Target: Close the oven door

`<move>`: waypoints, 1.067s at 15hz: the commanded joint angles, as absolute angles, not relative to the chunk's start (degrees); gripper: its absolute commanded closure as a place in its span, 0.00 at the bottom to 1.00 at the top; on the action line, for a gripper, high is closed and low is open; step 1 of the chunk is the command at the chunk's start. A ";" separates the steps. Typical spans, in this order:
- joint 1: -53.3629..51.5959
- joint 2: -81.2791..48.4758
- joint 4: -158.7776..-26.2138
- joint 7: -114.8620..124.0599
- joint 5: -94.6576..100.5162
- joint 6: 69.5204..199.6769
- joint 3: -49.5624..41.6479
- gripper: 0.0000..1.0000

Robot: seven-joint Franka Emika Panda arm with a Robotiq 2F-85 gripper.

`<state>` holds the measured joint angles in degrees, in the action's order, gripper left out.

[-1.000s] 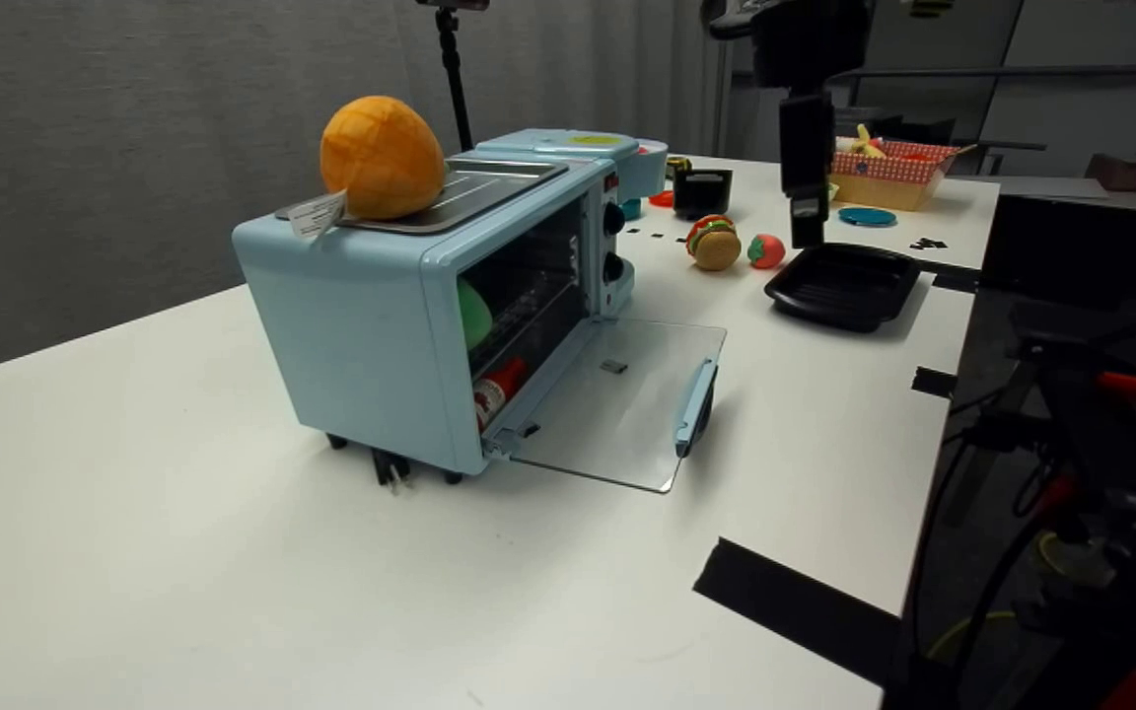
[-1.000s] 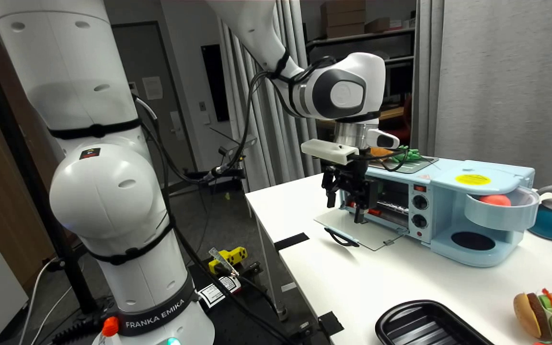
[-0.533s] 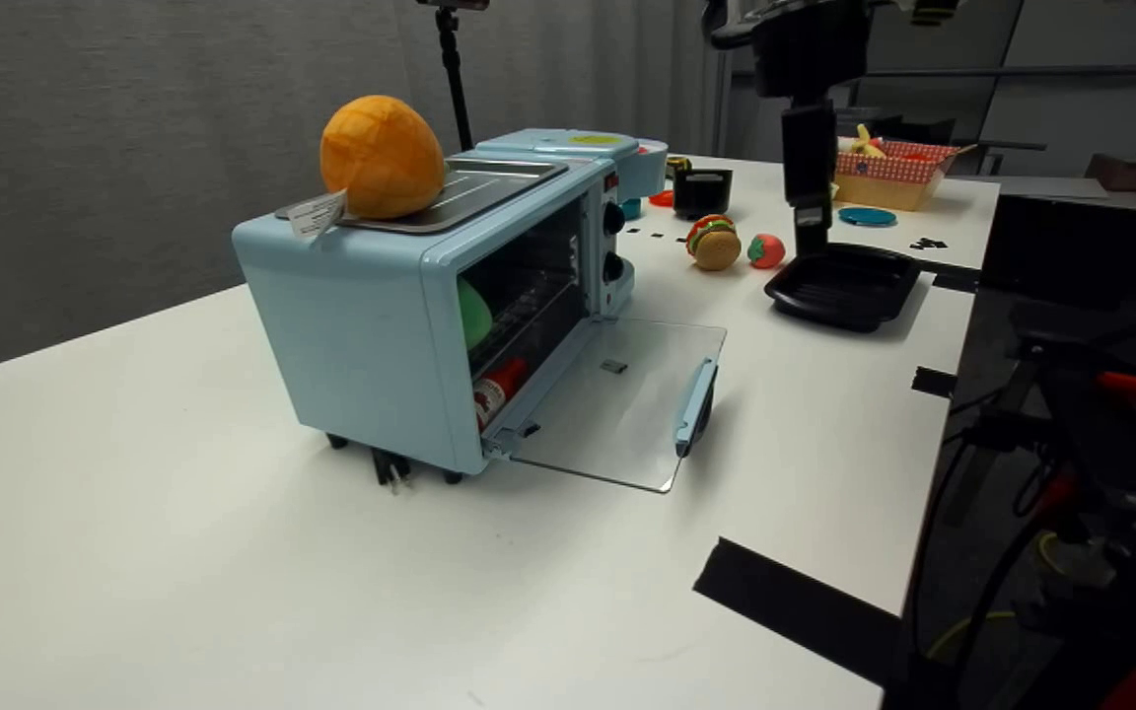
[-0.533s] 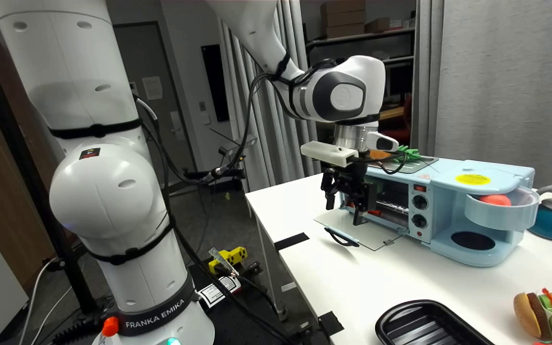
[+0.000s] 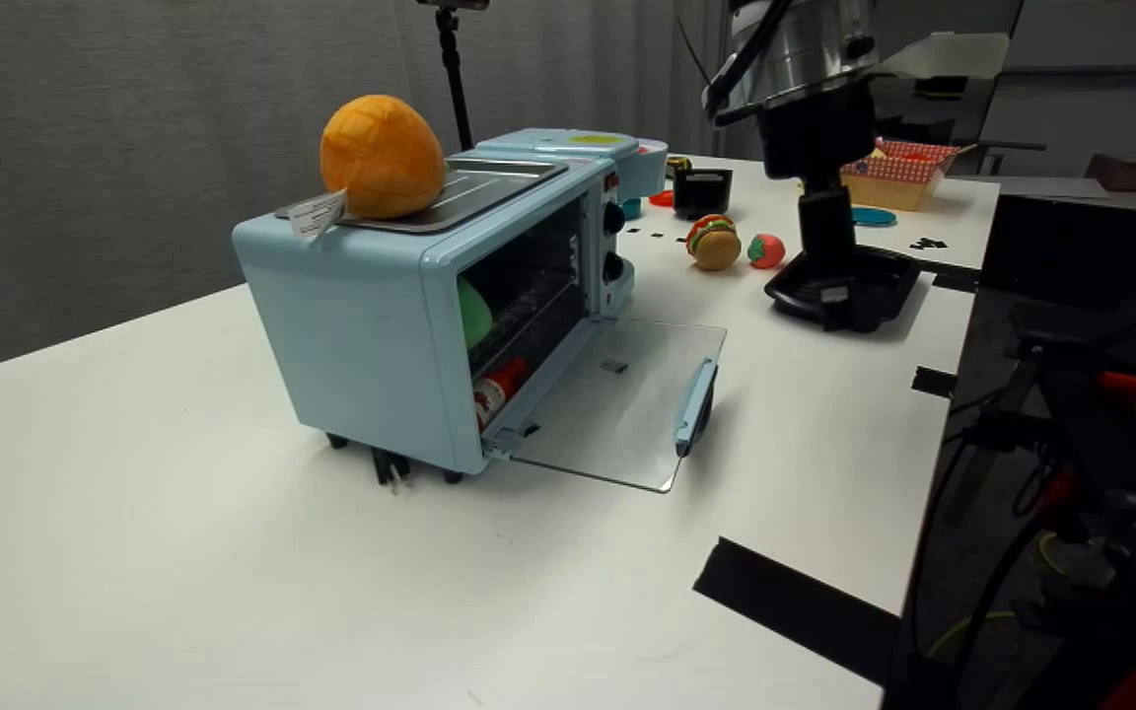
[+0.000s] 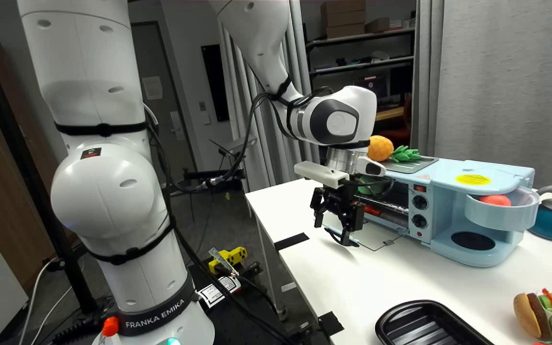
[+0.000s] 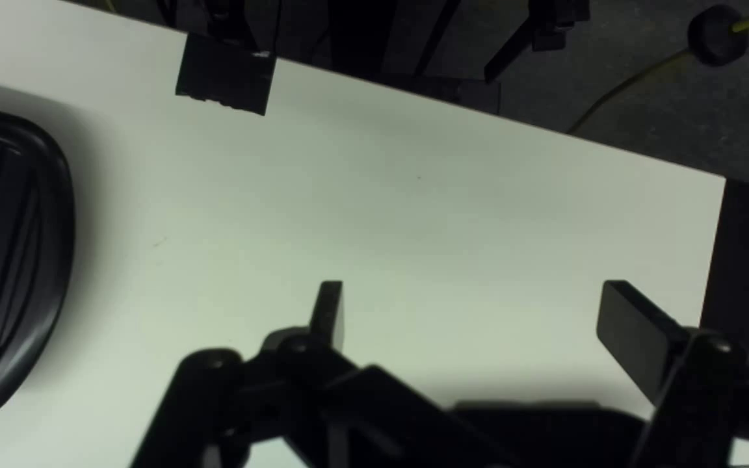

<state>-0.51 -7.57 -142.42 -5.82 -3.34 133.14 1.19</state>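
My black two-fingered tool (image 7: 471,315) spread wide, I judge this the approach: the clear rectangular glass oven door (image 5: 609,414) lies lowered before the boxy light-blue toaster oven (image 5: 356,335), and I should next lift that door from below.

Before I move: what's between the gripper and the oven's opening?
Out from the oven: the open oven door, its handle, then white tabletop toward the gripper. Shows in an exterior view.
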 commanded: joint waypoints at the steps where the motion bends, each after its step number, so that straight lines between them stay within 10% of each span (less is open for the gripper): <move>1: -0.85 -9.36 -143.61 -5.56 -5.07 136.77 2.14 0.00; 16: 0.32 -13.55 -149.76 -8.40 -16.66 160.00 7.00 0.00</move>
<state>-0.45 -12.23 -150.05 -6.78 -14.26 156.01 5.19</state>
